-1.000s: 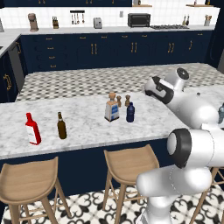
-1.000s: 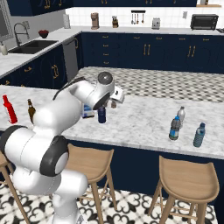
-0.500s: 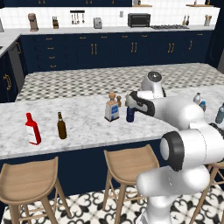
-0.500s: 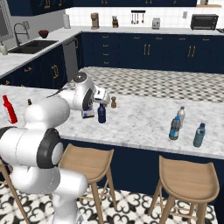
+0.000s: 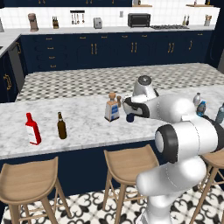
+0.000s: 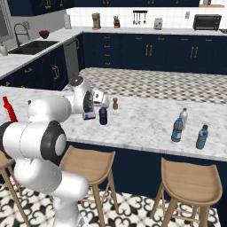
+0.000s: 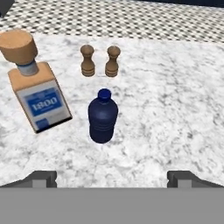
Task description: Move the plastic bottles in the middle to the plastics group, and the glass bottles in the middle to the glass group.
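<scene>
The end effector (image 7: 112,177) stands wide open and holds nothing — its two dark fingertips (image 7: 41,178) sit far apart at the bottom of the hand view, with the dark blue bottle (image 7: 103,116) upright on the table (image 7: 175,109) between and beyond them, not touched. In the left base view the arm reaches across the marble table with the hand just above and beside that dark blue bottle (image 5: 130,117); in the right base view the same bottle (image 6: 103,116) stands just in front of the hand.

Just beside the blue bottle stands the square cork-stoppered bottle (image 7: 37,85), with a blue-and-white label; the two are close but apart. It shows in the left base view (image 5: 112,107) beside the hand. Behind both, two small brown wooden shakers (image 7: 99,61) stand side by side.

The glass group is at the far left of the table in the left base view: a red bottle (image 5: 32,128) with a white label, and a slim brown bottle (image 5: 61,125) near it, all upright.

The other end of the table, in the right base view, carries three bottles — a clear bottle with a grey cap (image 6: 183,118), a clear bottle with a blue label (image 6: 177,130) just in front of it, and a teal-tinted bottle (image 6: 202,137) a little to the side. All are upright and well apart from the middle pair.
</scene>
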Robot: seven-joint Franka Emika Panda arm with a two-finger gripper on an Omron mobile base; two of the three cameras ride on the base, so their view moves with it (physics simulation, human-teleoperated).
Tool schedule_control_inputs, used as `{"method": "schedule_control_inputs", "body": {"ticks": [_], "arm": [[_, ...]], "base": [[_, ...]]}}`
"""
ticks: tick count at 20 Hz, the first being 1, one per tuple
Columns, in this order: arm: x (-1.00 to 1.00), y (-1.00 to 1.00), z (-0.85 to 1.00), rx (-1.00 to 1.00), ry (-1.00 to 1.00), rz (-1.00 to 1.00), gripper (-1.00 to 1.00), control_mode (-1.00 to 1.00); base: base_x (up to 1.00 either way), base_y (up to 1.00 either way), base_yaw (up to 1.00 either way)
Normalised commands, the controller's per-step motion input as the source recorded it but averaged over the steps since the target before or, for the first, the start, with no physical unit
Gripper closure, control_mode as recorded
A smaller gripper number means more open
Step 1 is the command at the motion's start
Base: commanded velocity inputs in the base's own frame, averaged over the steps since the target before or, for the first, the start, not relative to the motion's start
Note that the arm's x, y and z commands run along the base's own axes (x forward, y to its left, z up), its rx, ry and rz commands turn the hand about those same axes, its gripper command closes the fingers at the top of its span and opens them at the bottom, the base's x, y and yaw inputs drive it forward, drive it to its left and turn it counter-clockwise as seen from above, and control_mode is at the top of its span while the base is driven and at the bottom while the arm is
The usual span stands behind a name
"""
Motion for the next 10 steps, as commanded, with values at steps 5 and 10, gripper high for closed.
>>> {"method": "schedule_control_inputs", "body": {"ticks": [5,10], "arm": [[0.43,-0.14,-0.26,0.11,0.0,0.0,-1.0,-1.0],[0.47,-0.03,-0.19,0.1,0.0,0.0,-1.0,-1.0]], "base": [[0.0,0.0,0.0],[0.0,0.0,0.0]]}}
